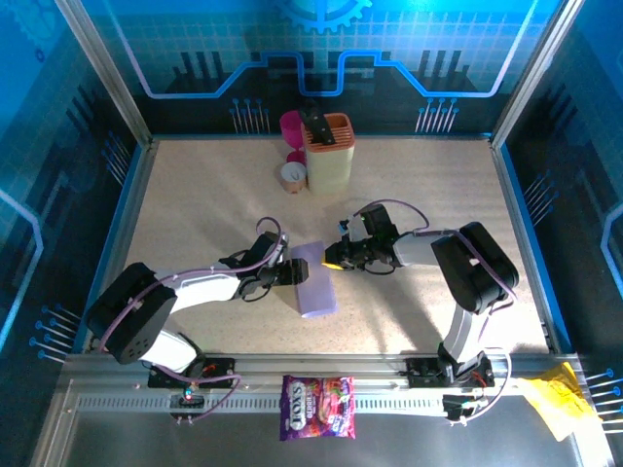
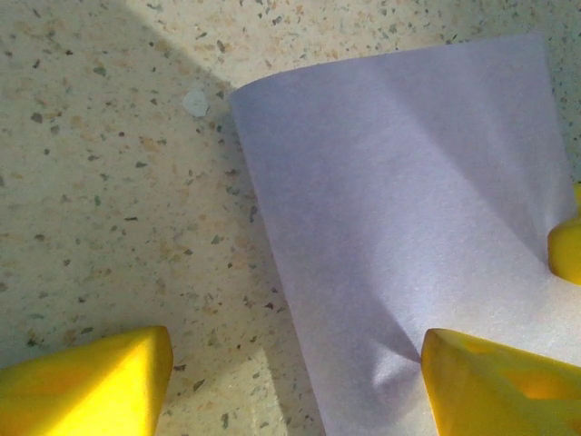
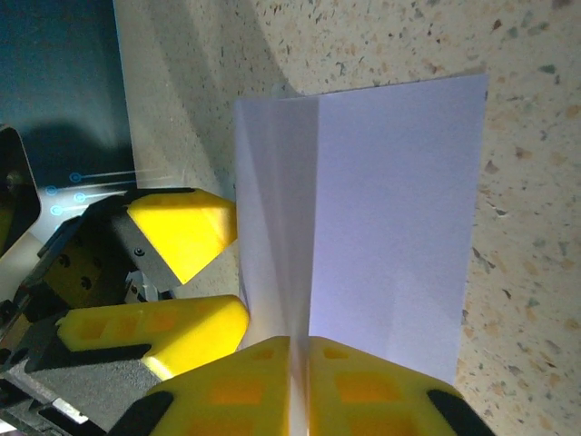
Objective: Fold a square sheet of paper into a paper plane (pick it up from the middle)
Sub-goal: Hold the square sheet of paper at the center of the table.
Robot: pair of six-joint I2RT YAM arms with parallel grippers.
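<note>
One speckled beige tabletop (image 1: 195, 214) w/ lilac sheet (image 1: 313, 282), blue circuit-print walls (image 1: 419, 49).

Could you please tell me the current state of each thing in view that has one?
square sheet of paper: partly folded, one edge pinched up.
left hand: open, astride the paper's edge.
right hand: shut on the paper's edge.
sweets bag: lying flat.
yellow paper: crumpled.

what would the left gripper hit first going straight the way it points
the square sheet of paper, directly in front of the left gripper; beyond that probably the tabletop, though depth is unclear
</note>
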